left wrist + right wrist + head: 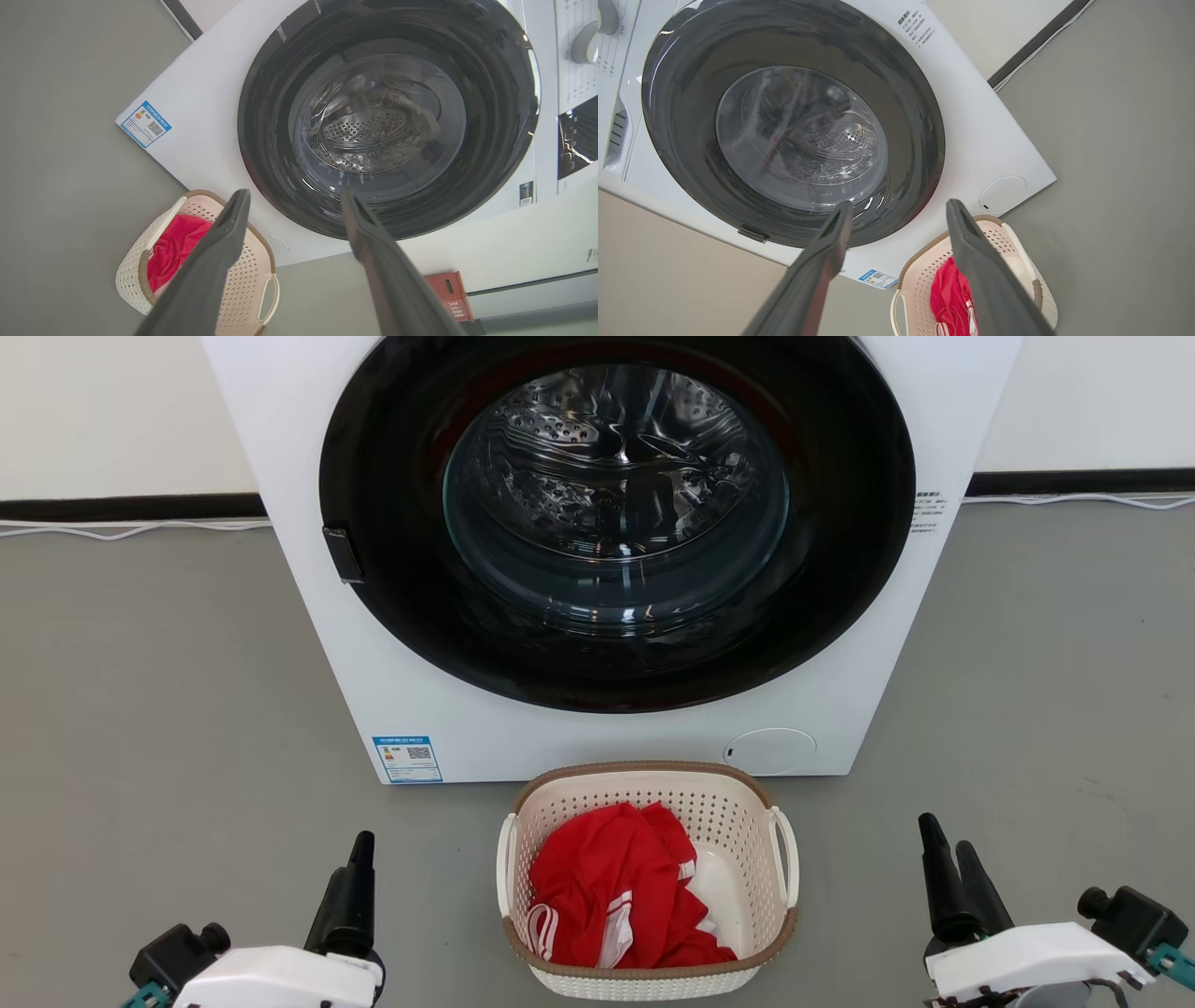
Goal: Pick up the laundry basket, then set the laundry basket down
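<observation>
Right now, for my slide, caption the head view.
Laundry basket of red cloth before washing machine, open fingers either side.

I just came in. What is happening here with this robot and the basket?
The robot faces a white washing machine. A laundry basket with red cloth inside stands on the grey floor just in front of the machine, between the two arms. Nothing is handled at this moment. The left tool and the right tool are both open and empty, one on each side of the basket and apart from it. The basket is not yet picked up.

Cream laundry basket (648, 882) upright on floor, holding red cloth.
</observation>
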